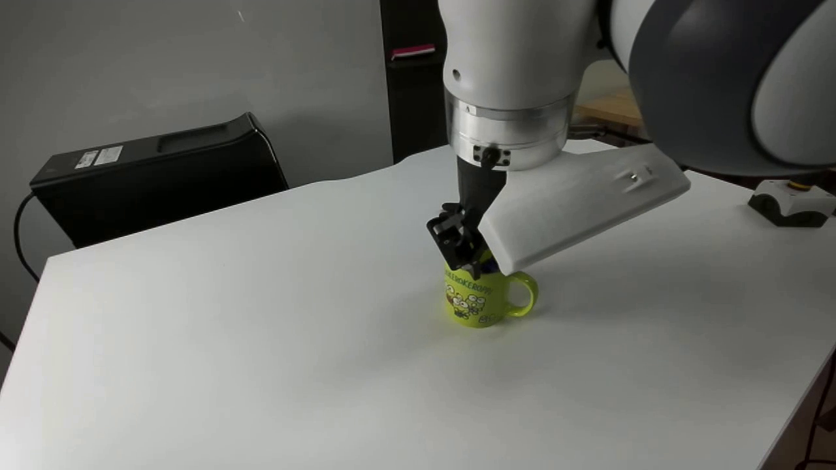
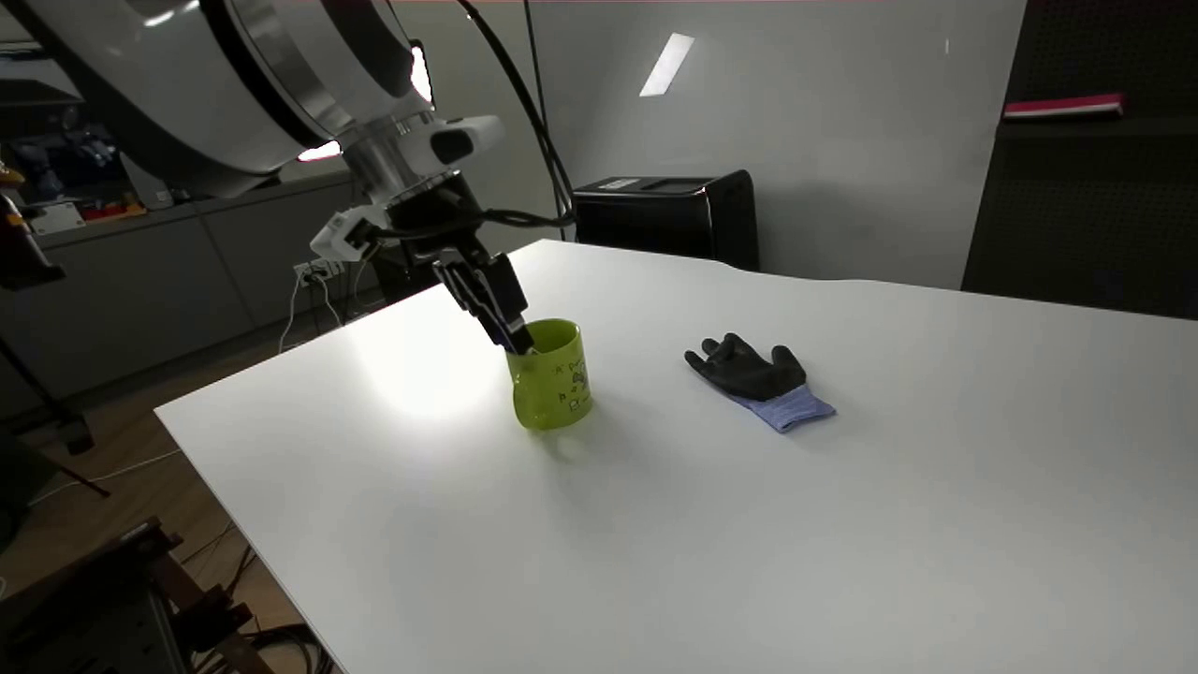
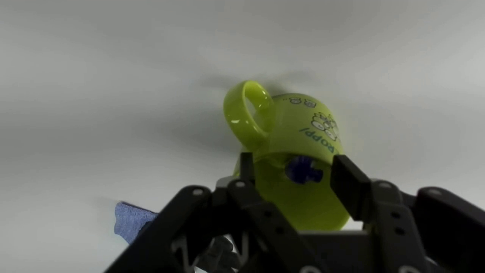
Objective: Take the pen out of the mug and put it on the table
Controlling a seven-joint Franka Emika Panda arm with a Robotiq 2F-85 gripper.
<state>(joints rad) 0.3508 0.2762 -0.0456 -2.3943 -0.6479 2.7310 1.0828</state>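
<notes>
- Closest to us in the wrist view was the claw (image 3: 293, 175), its two fingers standing apart, a gap showing on either side of what lay between them.
- We saw it hang, tilted, at the end of the white-and-gray arm (image 1: 516, 52). In both exterior views its tips were down at the rim of the mug (image 1: 467, 303); whether they touched it, we could not tell.
- Between the fingers, as the wrist view had it, was the pen (image 3: 302, 169). It was in the mug, and only its dark blue end showed to us, close to the rim.
- The mug itself stood upright, lime green, with a loop handle and with cartoon figures and lettering on its side.
- Under it spread the white surface (image 2: 468, 524), with a bright glare near the mug in an exterior view.
- On that surface, apart from the mug, we made out a glove (image 2: 753, 377), black over the fingers and blue at the cuff. In the wrist view the claw hid part of it.
- Further off, in an exterior view, a small white-and-black box (image 1: 790, 203) sat near the surface's edge.
- Past the far edge we noted a black case (image 1: 163, 176), seen in both exterior views.
- Behind it rose a gray panel (image 2: 824, 140), and beside it dark shelving (image 2: 1104, 206) with a red-and-white item (image 2: 1062, 106).
</notes>
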